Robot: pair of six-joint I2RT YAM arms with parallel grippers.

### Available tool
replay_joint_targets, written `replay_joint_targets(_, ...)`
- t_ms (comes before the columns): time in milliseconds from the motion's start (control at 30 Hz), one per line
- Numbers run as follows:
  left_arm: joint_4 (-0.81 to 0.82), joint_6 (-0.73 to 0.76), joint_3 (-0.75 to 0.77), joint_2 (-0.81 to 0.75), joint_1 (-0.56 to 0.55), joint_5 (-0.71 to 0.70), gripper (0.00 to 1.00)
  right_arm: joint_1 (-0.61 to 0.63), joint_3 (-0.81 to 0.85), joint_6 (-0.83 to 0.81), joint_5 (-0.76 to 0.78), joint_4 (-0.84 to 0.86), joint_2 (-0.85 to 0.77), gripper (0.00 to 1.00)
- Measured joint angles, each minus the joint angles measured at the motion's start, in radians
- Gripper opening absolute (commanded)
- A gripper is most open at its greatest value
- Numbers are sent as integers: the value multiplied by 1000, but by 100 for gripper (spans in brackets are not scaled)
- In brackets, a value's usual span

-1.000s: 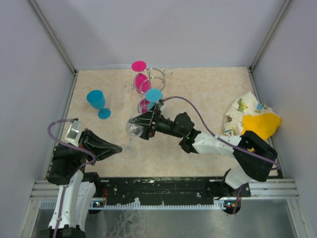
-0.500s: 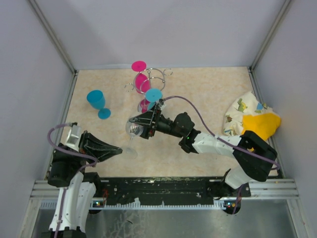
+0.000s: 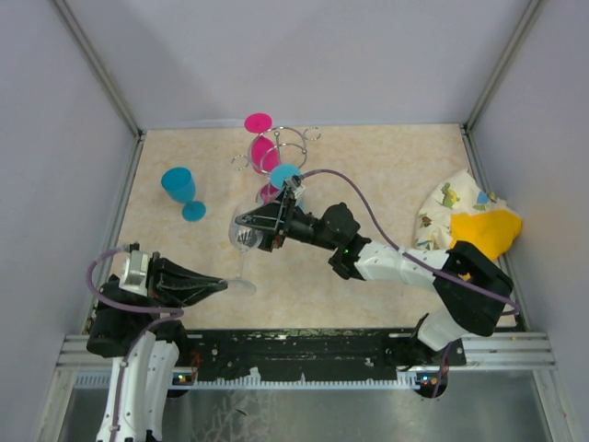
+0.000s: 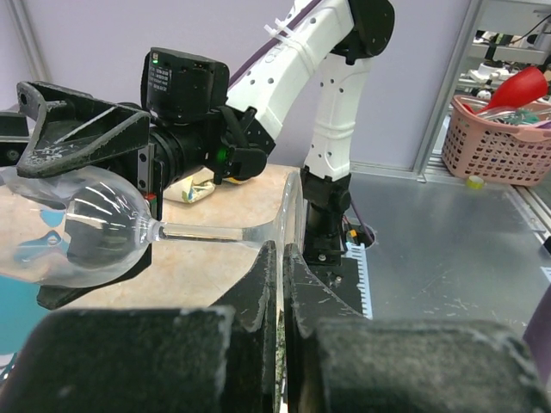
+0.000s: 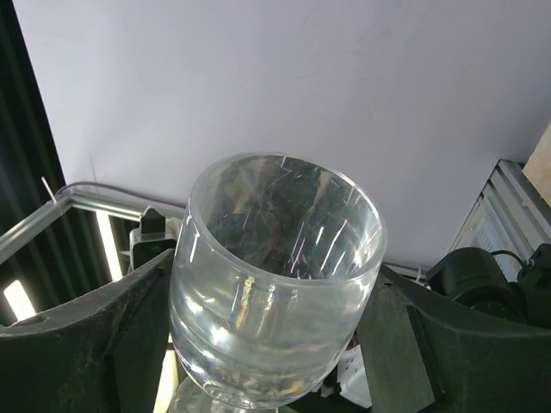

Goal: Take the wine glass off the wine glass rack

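From the wrists, left jaws pinch the wine glass (image 4: 102, 231) foot; right jaws clamp its bowl

clear glossy glass between matt black plastic

the wine glass (image 5: 275, 258) is clear and smooth, streaked with bright reflections and fine scratches near the rim. my right fingers (image 5: 95, 344) are matt black plastic. my left fingers (image 4: 254, 301) are black too, scuffed pale along their edges, with a grainy rough block behind them. the wine glass rack (image 3: 293, 140) is thin shiny silver wire. the pink goblets (image 3: 263, 152) and the blue goblet (image 3: 181, 191) look like glossy plastic. the table (image 3: 396, 166) is matt, mottled beige like stone. the cloth (image 3: 456, 207) is soft printed fabric.
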Motion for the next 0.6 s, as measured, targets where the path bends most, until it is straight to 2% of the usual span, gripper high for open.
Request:
replay_joint_targets(67,-48,37,0,-17,-3,-1,6,-1,5,-8,-1,-8,0,61)
replay_joint_targets(200,-133,97,0,-36,-7,1,20,-5,10,-20,1,-26,-2,60)
replay_joint_targets(467,-258,162,0,-37,-11,12,68,-11,10,-23,-3,-41,-15,58)
replay_joint_targets(600,-294,182,0,-35,-11,14,75,-22,9,-23,-9,-43,-26,57)
